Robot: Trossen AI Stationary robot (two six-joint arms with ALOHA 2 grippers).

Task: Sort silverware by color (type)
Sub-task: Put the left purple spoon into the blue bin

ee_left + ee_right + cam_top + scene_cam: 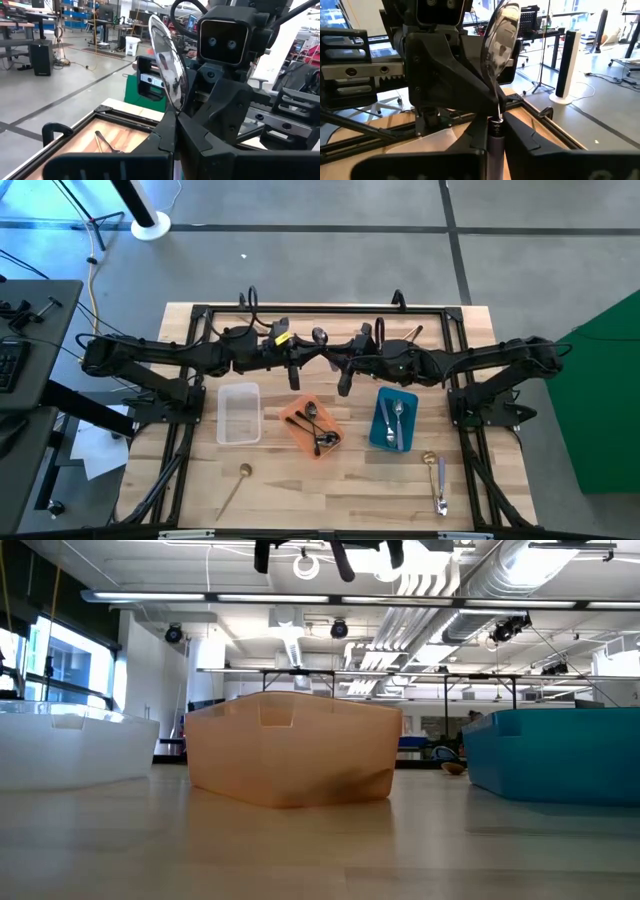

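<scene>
Both arms meet high above the back of the table (330, 498), facing each other behind the right side of the orange tray (312, 427). Between them stands one silver spoon (320, 336), bowl up. The left gripper (172, 131) is pressed together on the spoon's neck just below the bowl. The right gripper (495, 131) is drawn in on the spoon's lilac handle (495, 145), which sits between its fingers. So both grippers pinch the same spoon, lifted well clear of the trays.

The orange tray lies tilted and holds several dark spoons (317, 428). The blue tray (394, 420), just to its right, holds silver spoons (396, 419). The clear tray has nothing visible in it.

Open wood lies along the front edge. A gold spoon (234, 487) lies there on the left, below the clear tray, and two more spoons (437, 480), one with a gold bowl, lie at the front right, near the table's right edge. Another spoon (412, 334) lies at the back, right of the grippers. A black frame rims the back and sides, and the arm bases crowd both side edges. The low view shows the three trays standing apart, with bare tabletop in front.

No brand, label or writing can be read anywhere.
</scene>
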